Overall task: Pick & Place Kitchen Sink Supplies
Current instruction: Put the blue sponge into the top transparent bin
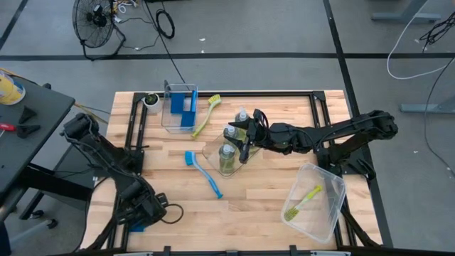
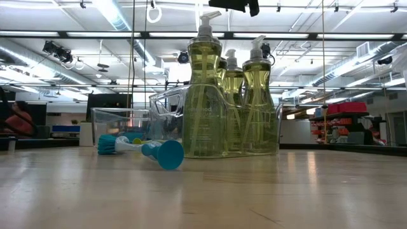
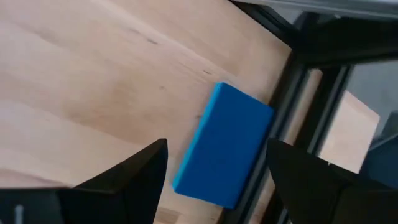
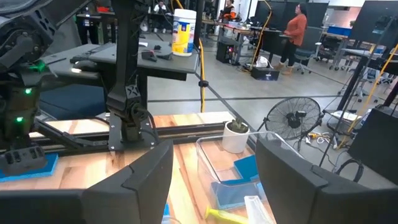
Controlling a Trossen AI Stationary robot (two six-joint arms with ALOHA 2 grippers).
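Note:
A blue sponge (image 3: 224, 146) lies flat on the table by the black frame rail at the near left corner (image 1: 139, 227). My left gripper (image 3: 216, 149) hangs open above it, pointing steeply down, one finger on each side and clear of it. Four bottles of yellow-green liquid (image 1: 231, 135) (image 2: 229, 102) stand on a clear tray (image 1: 213, 151) at the table's middle. My right gripper (image 1: 245, 139) (image 4: 214, 155) waits open and level above them. A blue brush (image 1: 202, 171) lies on the table. One yellow-green brush (image 1: 205, 114) leans on the far bin; another (image 1: 302, 203) lies in the right bin.
A clear bin (image 1: 181, 107) holding blue sponges stands at the far left, with a small white pot (image 1: 151, 101) beside it. A second clear bin (image 1: 316, 203) sits at the near right. Black frame rails (image 1: 135, 135) run along the table's edges. Bare wood lies in the near middle.

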